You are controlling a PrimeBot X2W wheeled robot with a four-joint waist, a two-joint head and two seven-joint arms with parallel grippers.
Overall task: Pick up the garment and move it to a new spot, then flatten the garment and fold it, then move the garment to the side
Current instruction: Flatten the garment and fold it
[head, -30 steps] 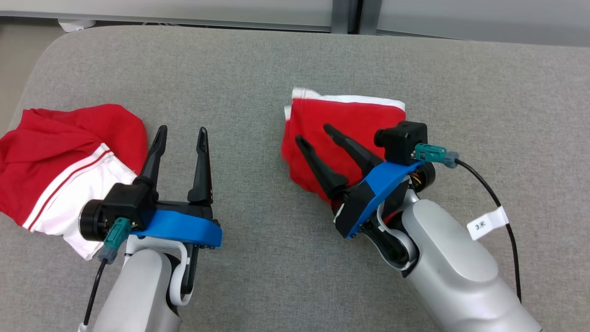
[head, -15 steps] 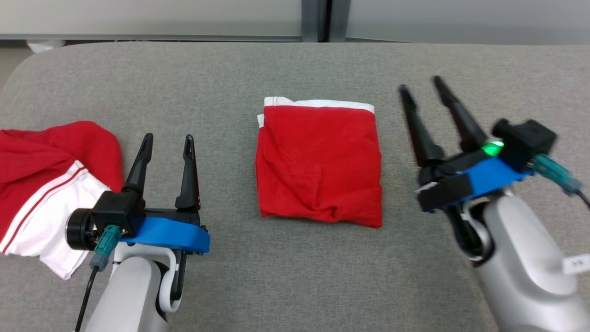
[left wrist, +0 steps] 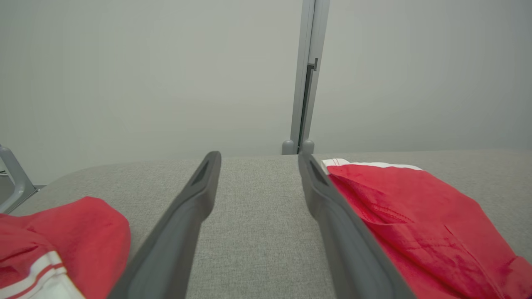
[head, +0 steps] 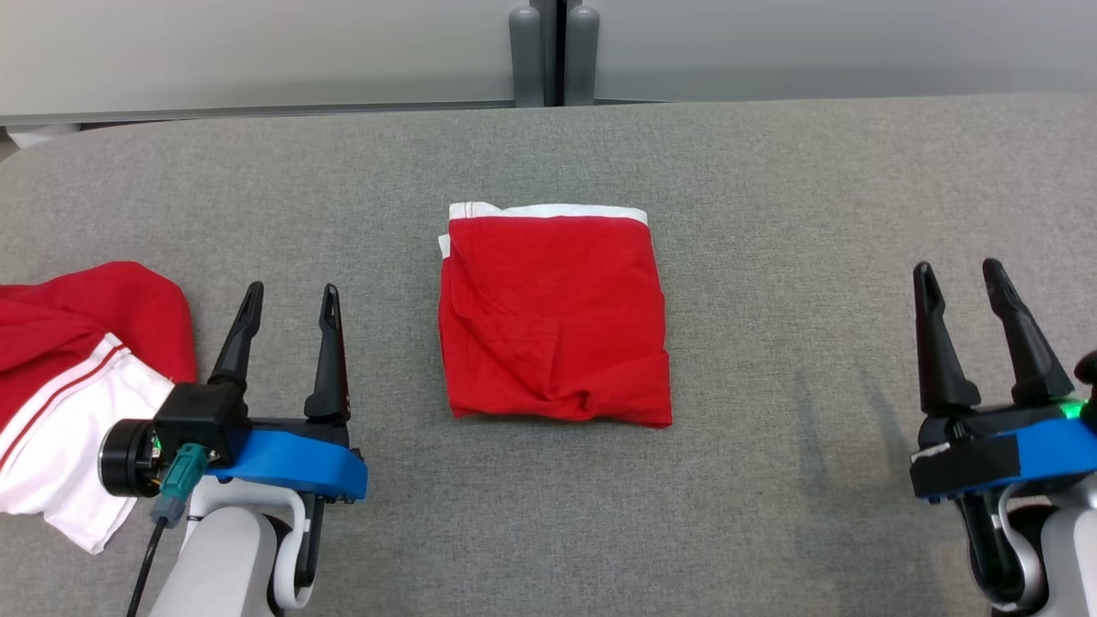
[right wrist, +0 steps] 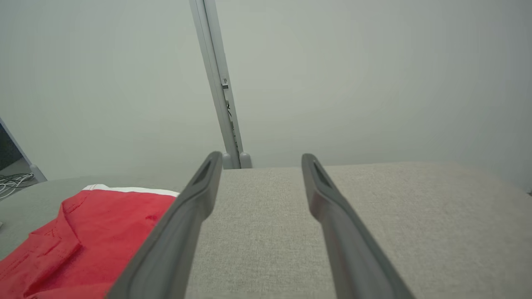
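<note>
A red garment with a white strip along its far edge lies folded into a neat rectangle at the middle of the grey table. It shows at the right of the left wrist view as the folded garment, and at the lower left of the right wrist view as the folded garment. My left gripper stands open at the lower left, apart from it, fingers pointing away. My right gripper stands open at the lower right, well clear of the cloth, nothing between its fingers.
A second red and white garment lies crumpled at the table's left edge, beside my left wrist; it also appears as the crumpled cloth. A grey partition post stands behind the table's far edge.
My right gripper has drawn back from over the folded garment to the lower right. The head camera has shifted, so the whole scene sits differently. The left gripper stays open.
</note>
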